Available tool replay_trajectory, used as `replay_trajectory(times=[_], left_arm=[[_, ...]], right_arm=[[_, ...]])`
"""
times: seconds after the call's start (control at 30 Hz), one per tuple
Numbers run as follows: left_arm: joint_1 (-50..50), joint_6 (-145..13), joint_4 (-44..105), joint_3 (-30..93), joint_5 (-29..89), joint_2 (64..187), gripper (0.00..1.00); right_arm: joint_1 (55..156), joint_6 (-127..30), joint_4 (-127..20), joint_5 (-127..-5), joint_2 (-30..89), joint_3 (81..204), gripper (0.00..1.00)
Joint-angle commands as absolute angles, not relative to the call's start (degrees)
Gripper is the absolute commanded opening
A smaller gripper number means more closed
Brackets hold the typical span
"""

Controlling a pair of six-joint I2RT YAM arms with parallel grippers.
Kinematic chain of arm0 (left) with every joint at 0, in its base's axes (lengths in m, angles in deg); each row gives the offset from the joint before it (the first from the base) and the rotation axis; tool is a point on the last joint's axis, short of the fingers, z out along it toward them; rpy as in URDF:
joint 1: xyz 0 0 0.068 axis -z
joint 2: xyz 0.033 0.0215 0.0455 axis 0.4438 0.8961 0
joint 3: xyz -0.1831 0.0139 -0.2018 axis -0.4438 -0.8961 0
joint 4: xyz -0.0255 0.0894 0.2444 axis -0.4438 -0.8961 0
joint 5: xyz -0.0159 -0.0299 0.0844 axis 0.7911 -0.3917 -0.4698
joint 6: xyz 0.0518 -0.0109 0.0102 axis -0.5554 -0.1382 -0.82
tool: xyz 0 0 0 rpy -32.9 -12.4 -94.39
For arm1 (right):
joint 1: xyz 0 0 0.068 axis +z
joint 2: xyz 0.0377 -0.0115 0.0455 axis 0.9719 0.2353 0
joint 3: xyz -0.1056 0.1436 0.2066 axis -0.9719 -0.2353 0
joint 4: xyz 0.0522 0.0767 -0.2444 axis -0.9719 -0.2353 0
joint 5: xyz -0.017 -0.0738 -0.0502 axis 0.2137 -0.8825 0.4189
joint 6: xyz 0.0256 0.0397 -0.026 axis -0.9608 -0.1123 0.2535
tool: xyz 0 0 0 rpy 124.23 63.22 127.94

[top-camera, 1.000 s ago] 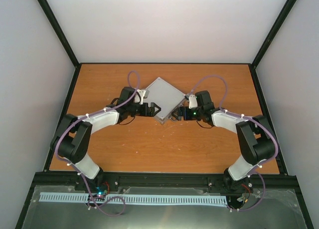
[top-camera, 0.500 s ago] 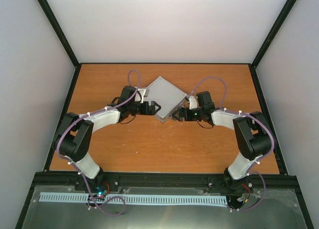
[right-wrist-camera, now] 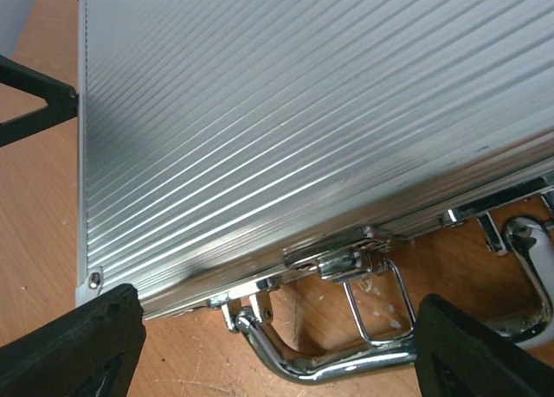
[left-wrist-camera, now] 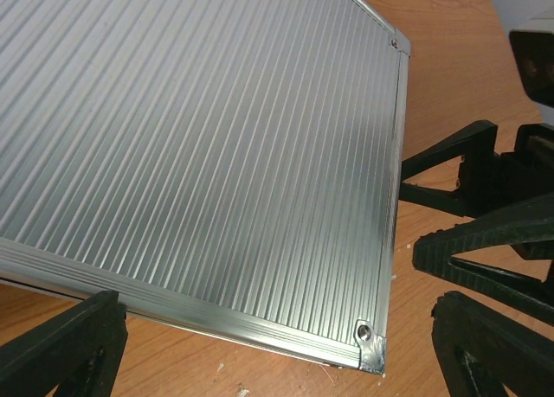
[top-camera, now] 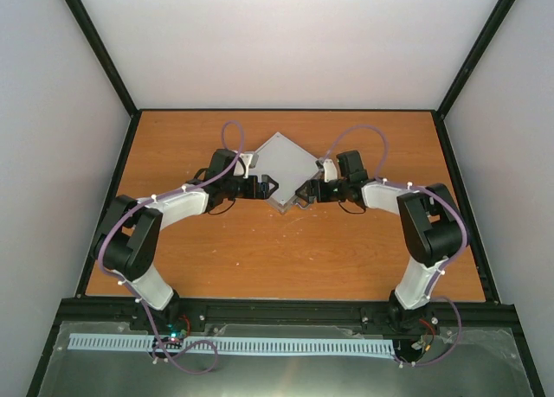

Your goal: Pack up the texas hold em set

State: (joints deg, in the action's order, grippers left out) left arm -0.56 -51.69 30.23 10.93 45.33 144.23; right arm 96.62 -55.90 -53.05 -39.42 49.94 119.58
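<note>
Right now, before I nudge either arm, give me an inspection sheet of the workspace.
Surface: wooden table, faint scuffs and flecks.
Job's things: silver case shut, lying flat, set diagonally; latch loop hangs down, seemingly unfastened; no loose pieces seen.
Clutter: nothing seen.
Grippers: left gripper and right gripper flank the case's near corner, jaws open, gripping nothing.
Cables: purple cables loop over both wrists.
Surroundings: white walls, black frame.

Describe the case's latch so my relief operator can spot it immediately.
Start at the ribbed silver aluminium case closed on the orange wooden table. Its front edge carries a thick curved chrome handle. The small chrome latch sits there too, set apart by its thin rectangular wire loop.
</note>
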Motion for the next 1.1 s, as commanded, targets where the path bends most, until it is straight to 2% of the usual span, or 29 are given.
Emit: replay_trajectory(times=[0.0,0.37,0.77,1.07], left_arm=[[-0.1,-51.8,29.1,10.5,44.3,144.4,0.98],[-0.1,-52.1,29.6,10.3,44.4,144.5,0.98],[-0.1,-52.4,29.8,10.2,44.7,144.6,0.97],[-0.1,-52.3,30.3,9.9,44.6,144.4,0.97]], right_arm=[[96.2,-54.1,-52.9,-38.2,52.2,121.5,0.85],[96.1,-52.2,-53.4,-37.1,55.8,123.7,0.82],[96.3,-49.9,-57.4,-37.8,56.5,124.9,0.84],[96.3,-49.5,-63.5,-32.8,56.2,126.6,0.91]])
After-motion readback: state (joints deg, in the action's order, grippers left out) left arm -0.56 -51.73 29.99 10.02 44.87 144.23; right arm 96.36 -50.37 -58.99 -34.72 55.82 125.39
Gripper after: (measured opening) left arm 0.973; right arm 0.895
